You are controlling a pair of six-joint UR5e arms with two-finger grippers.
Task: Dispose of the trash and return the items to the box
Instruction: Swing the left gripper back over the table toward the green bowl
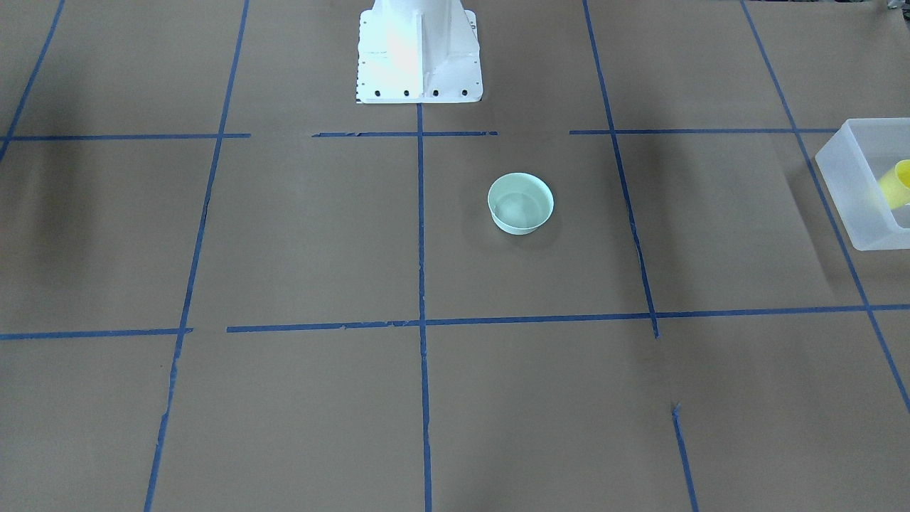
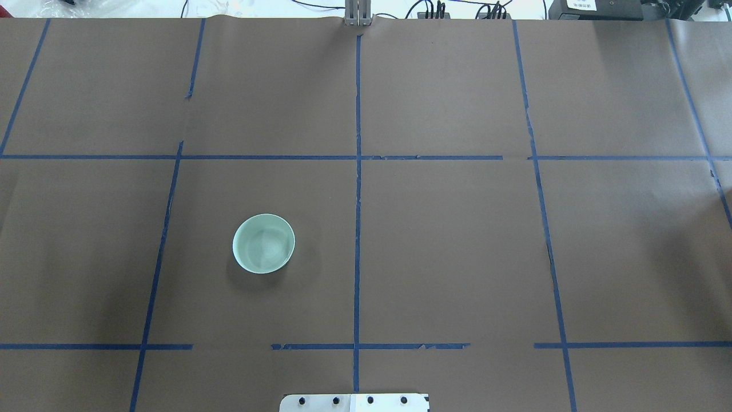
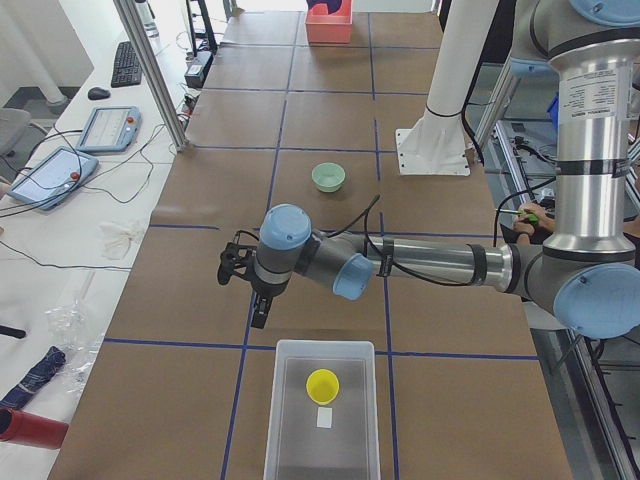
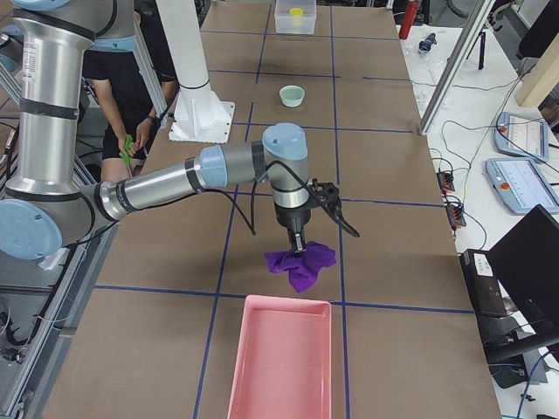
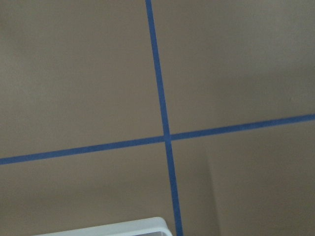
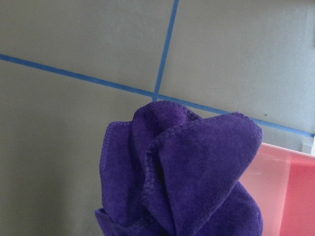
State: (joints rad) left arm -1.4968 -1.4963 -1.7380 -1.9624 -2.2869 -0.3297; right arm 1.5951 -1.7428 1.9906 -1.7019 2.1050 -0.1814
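Exterior left view: yellow cup [image 3: 322, 384] sits inside the box [image 3: 276, 400], near its middle, beside a small white label [image 3: 324, 417] on the box floor. Upright or tipped, can't tell. The box is at the table end on the robot's left, well apart from the white robot base [image 3: 432, 150]. Front-facing view catches only the box wall [image 1: 849, 192] and part of the cup [image 1: 899, 183] at the frame edge.

Mint bowl [image 1: 520, 203] stands on the table, open side up, out in front of the base [image 1: 419, 53] and slightly toward the robot's left. It touches nothing else. Overhead shows the same: bowl [image 2: 263, 244] forward-left of the base plate [image 2: 354, 402].

Left gripper [image 3: 258, 312] points down over the table between base and box, close to the box's near wall and not over it. Fingers apart or together: cannot tell, only the side view shows it. Left wrist view has just a box corner [image 5: 123, 230] and crossing blue tape.

Right gripper [image 4: 299, 244] is on the other side of the base [image 4: 203, 118], pointing down, its tip at the top of a bunched purple cloth [image 4: 301, 262]. Clamped on it. The cloth [image 6: 182, 172] fills the lower middle of the right wrist view. A pink tray [image 4: 279, 367] lies just beyond the cloth, farther from the base.

Table [image 2: 446, 246] is brown paper with a blue tape grid. A person [image 4: 131, 87] in a dark top stands behind the base.
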